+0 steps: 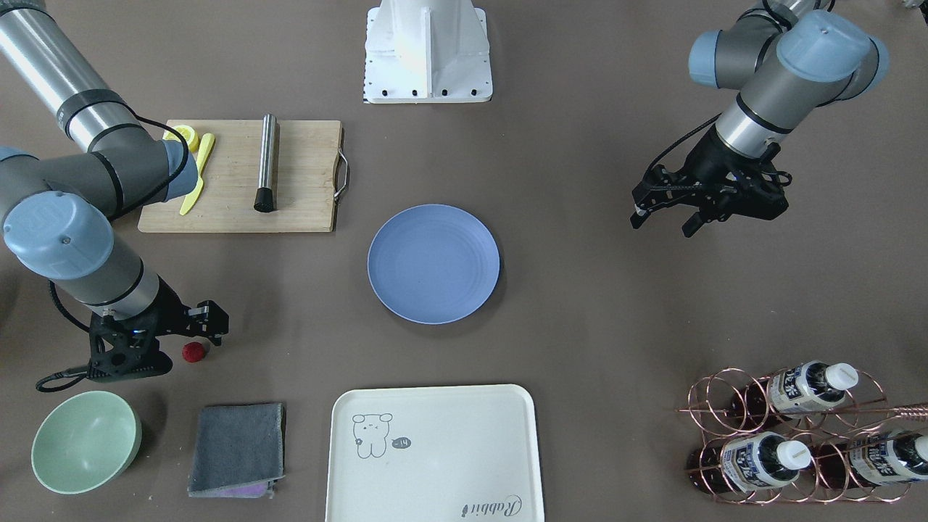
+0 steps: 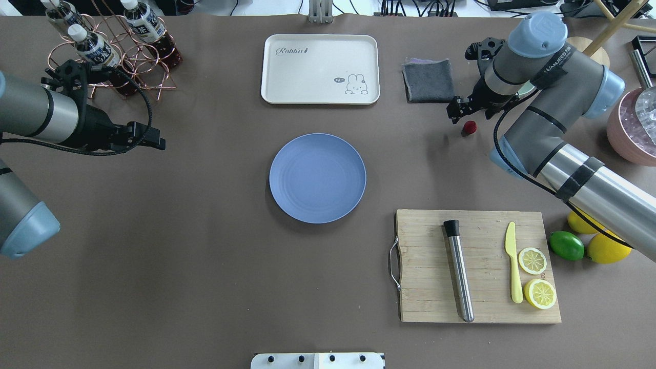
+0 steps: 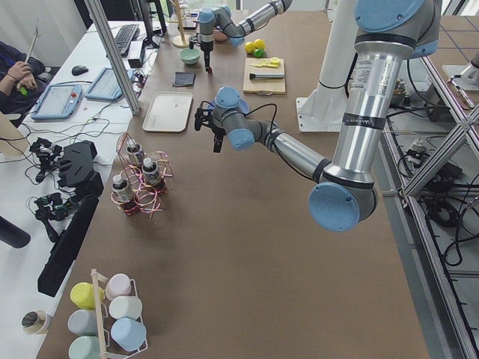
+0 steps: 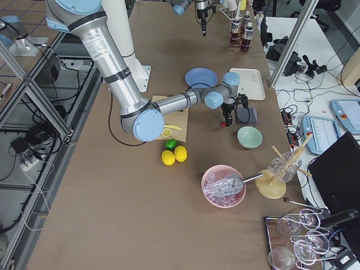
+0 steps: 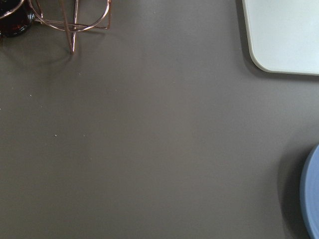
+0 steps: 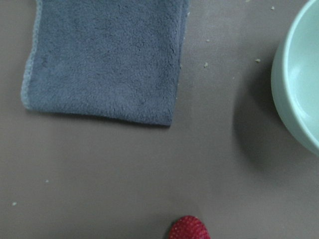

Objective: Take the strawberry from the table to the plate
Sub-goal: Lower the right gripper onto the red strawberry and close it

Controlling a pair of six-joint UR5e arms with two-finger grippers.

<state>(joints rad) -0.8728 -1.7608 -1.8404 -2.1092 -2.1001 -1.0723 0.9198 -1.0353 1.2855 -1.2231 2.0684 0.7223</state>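
Seen from overhead, the strawberry is found on the table at two o'clock from the plate, well apart. A grey cloth lies at its eleven o'clock. The right gripper hangs just beside it, and its spread cannot be told. The left gripper is held wide. The berry is small, dark red and bumpy.

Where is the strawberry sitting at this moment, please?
In the overhead view the strawberry lies on the right side of the table, a little nearer the robot than the grey cloth and well to the right of the plate.
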